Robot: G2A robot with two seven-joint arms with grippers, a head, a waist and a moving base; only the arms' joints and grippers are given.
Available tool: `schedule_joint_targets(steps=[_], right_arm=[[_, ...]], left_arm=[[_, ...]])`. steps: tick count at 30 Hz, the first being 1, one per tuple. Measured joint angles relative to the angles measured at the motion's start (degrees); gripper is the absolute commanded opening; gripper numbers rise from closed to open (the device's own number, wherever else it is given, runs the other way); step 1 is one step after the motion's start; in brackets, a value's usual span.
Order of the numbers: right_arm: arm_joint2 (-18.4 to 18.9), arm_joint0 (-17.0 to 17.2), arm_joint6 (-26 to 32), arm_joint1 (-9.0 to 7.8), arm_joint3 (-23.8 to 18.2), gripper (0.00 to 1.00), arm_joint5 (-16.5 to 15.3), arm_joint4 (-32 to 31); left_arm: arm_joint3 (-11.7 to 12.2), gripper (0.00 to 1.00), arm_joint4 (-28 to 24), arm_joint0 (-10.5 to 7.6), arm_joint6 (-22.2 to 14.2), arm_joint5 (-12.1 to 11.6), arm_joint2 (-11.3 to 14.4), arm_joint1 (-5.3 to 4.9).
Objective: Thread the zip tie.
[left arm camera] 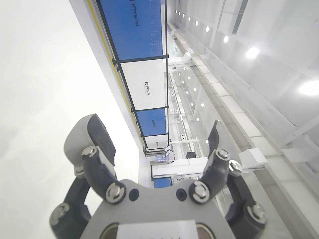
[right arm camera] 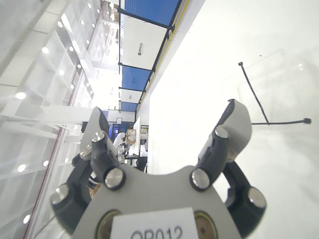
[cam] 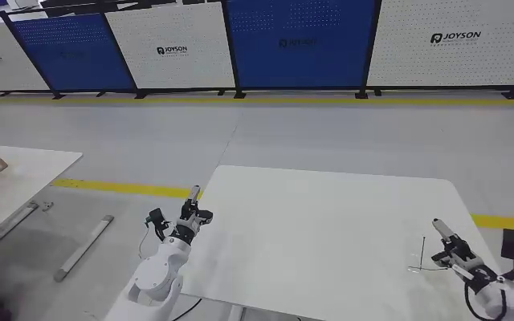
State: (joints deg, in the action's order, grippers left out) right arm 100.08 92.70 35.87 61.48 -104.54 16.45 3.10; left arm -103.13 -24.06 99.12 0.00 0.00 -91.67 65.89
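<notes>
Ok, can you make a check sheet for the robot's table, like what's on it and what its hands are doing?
Surface: white table, flat, with rounded corners.
Job's things: two black zip ties lie crossed on the table, neither threaded nor held.
Clutter: maybe a clear sheet under the zip ties; too faint to be sure.
Grippers: left gripper open, at the table's left edge; right gripper open, beside the zip ties, apart from them.
Cables: thin black cable by the left arm.
Surroundings: blue and white panels, yellow floor line, second table.
</notes>
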Motion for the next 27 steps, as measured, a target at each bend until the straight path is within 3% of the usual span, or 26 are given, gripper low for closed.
schedule_joint_targets(steps=[5,7,13,27], right_arm=[[4.56,-5.84,19.31,-1.88,3.86,1.00,1.46,-0.87],[4.39,-8.60,25.45,-2.91,4.93,1.00,2.94,-6.06],[1.10,-16.89,43.69,-5.71,8.71,1.00,3.02,-23.82],[1.08,-16.77,43.77,-5.70,8.72,1.00,3.03,-23.68]], left_arm=[[0.00,1.00,0.00,0.00,0.00,0.00,0.00,0.00],[0.00,1.00,0.00,0.00,0.00,0.00,0.00,0.00],[0.00,1.00,0.00,0.00,0.00,0.00,0.00,0.00],[0.00,1.00,0.00,0.00,0.00,0.00,0.00,0.00]])
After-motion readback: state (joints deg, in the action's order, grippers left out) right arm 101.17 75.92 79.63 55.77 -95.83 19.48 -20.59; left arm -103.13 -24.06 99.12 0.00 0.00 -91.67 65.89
